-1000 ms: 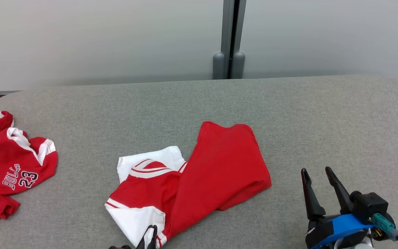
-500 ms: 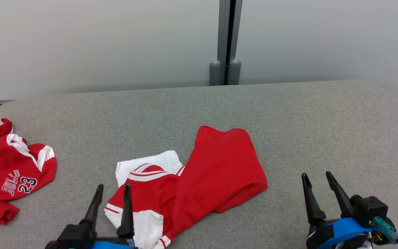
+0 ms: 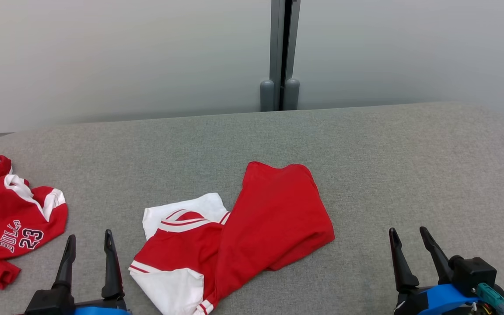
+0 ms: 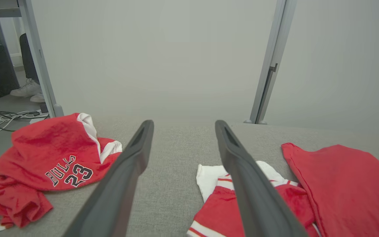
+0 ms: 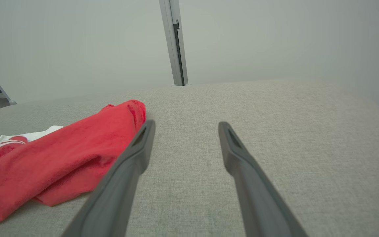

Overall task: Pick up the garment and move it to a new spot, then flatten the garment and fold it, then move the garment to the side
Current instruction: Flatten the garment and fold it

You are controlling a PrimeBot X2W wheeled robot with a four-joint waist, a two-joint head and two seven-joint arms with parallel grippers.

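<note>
Garment [image 3: 252, 218] lies crumpled; left gripper [image 3: 90, 235] just beside it, right gripper [image 3: 407, 229] well apart; both spread, empty, pointing forward.

Left gripper [image 3: 90, 235]: 2 long dark fingers [image 3: 111, 271], tapering to points, on a black base.
Left shell [image 3: 99, 311]: blue strip under that base.
Right gripper [image 3: 407, 229]: 2 matching dark fingers, black base.
Right shell [image 3: 435, 295]: blue, curved.
Wrist block [image 3: 475, 272]: black, boxy.
Plug [image 3: 490, 296]: teal, beside the wrist block.
Finger surface: matte charcoal, a shallow groove near each tip.
</note>
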